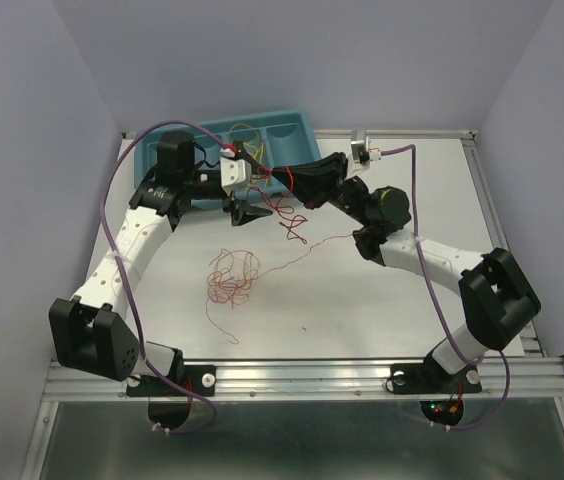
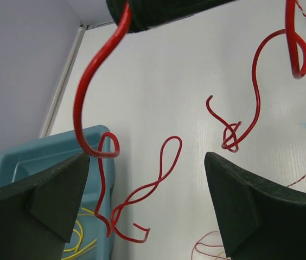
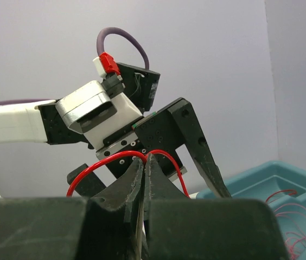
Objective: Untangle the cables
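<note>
At the table's back left sits a teal tray (image 1: 292,130) with yellow wires (image 1: 245,131) in one compartment. Nearer the front, a tangle of thin red and orange cables (image 1: 234,275) lies on the white table (image 1: 382,300). Beyond it, the left gripper (image 2: 146,162) hangs with jaws wide apart, holding nothing. Just to its right, the right gripper (image 3: 144,162) is pinched closed on a red cable (image 2: 77,108) that dangles in loops.

Teal compartment tray (image 1: 284,141) at white table's (image 1: 362,300) far-left edge
</note>
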{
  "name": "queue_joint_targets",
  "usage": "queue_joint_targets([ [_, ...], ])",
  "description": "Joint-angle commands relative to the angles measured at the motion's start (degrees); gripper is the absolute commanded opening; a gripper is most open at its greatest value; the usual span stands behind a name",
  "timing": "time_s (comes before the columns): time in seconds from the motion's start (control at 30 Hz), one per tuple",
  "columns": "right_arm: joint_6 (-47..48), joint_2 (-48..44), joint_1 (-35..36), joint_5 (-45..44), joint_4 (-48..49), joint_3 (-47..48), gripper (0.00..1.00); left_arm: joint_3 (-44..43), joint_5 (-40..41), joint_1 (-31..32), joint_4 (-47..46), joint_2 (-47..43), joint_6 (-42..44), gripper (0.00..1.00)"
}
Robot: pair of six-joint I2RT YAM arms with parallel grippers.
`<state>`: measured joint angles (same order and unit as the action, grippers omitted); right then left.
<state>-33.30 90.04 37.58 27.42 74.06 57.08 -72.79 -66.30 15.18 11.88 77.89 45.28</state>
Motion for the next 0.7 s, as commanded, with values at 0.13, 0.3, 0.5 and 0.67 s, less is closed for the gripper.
queue_joint_targets([
  [0.13, -0.45, 0.49, 0.30, -0.79, 6.27, 4.00, 0.00, -0.60, -5.50, 3.01, 2.01, 1.91, 2.98, 0.99],
  [0.3, -0.80, 1.63, 0.47, -1.14, 8.37, 4.27, 0.01, 0.55, -5.41, 4.51, -3.00, 2.88, -0.80, 0.99],
  [0.5, -0.27, 2.68, 0.47, -2.11, 12.06, 3.39, 0.01, 3.80, -5.50, 6.00, -3.00, 1.74, 1.30, 0.99],
  [0.67, -0.98, 3.48, 0.39, 0.16, 12.42, 4.27, 0.00, 4.42, -3.14, 6.18, -1.43, 0.43, 3.14, 0.99],
])
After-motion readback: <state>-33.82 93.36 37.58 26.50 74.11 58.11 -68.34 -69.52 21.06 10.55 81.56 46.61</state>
